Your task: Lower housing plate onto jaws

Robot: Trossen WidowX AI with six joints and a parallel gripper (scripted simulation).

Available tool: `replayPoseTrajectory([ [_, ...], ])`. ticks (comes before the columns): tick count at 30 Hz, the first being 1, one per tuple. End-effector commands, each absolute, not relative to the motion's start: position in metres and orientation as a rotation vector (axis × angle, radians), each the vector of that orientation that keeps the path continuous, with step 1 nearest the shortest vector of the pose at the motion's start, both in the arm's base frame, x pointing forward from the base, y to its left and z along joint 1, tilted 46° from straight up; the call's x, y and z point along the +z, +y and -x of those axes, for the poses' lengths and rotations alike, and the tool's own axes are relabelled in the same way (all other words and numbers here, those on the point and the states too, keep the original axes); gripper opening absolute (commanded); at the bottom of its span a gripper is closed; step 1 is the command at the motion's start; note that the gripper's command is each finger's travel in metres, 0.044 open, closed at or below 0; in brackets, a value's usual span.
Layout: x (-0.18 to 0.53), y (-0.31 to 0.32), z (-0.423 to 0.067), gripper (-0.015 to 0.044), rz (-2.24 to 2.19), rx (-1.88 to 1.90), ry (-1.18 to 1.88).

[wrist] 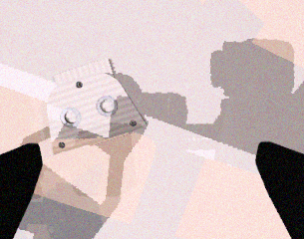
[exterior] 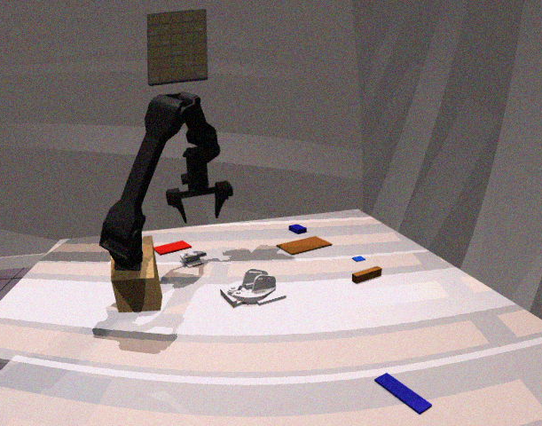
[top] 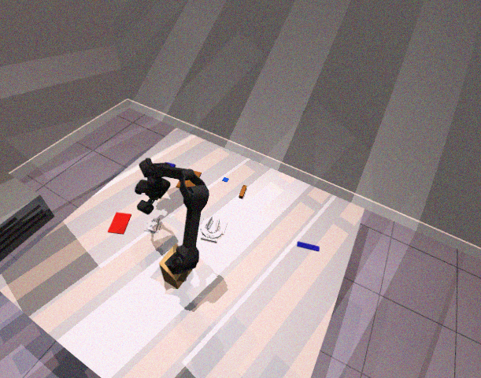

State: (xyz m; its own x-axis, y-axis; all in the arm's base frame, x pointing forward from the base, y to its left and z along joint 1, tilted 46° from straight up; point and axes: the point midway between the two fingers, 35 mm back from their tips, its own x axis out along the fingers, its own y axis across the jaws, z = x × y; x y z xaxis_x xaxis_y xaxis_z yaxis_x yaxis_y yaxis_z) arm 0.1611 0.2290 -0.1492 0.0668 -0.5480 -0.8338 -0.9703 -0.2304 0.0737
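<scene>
- Housing plate (top: 153,225) (exterior: 192,259) (wrist: 87,97): lies on the tabletop (top: 110,325) (exterior: 271,359) (wrist: 231,199), near the red sheet (top: 119,223) (exterior: 172,248).
- The jaws are spread wide, holding nothing, above the tabletop.
- Line up over the plate first, go down slowly, then squeeze gently.

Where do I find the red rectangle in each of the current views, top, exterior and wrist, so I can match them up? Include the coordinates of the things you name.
Top: the red rectangle (top: 119,223) (exterior: 172,248) lies left of the arm, below the gripper (top: 149,198) (exterior: 200,220).
Exterior: just right of the arm's tan base (exterior: 137,293), toward the table's far edge.
Wrist: not in it.
Shared landmark: the small pale plate with two round studs (top: 153,224) (exterior: 192,258) (wrist: 89,107), beside the rectangle in top and exterior, left of centre in wrist.
</scene>
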Motion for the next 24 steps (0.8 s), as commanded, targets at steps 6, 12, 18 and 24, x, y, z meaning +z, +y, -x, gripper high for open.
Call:
replayPoseTrajectory([
  [6, -0.159, 0.214, -0.140, 0.0440, 2.014, 1.153, 1.547],
  [12, -0.163, 0.205, -0.127, 0.0440, 2.123, 1.213, 1.567],
  [18, -0.164, 0.203, -0.124, 0.0440, 2.149, 1.227, 1.571],
  [24, -0.181, 0.185, -0.126, 0.0440, 2.150, 1.226, 1.572],
])
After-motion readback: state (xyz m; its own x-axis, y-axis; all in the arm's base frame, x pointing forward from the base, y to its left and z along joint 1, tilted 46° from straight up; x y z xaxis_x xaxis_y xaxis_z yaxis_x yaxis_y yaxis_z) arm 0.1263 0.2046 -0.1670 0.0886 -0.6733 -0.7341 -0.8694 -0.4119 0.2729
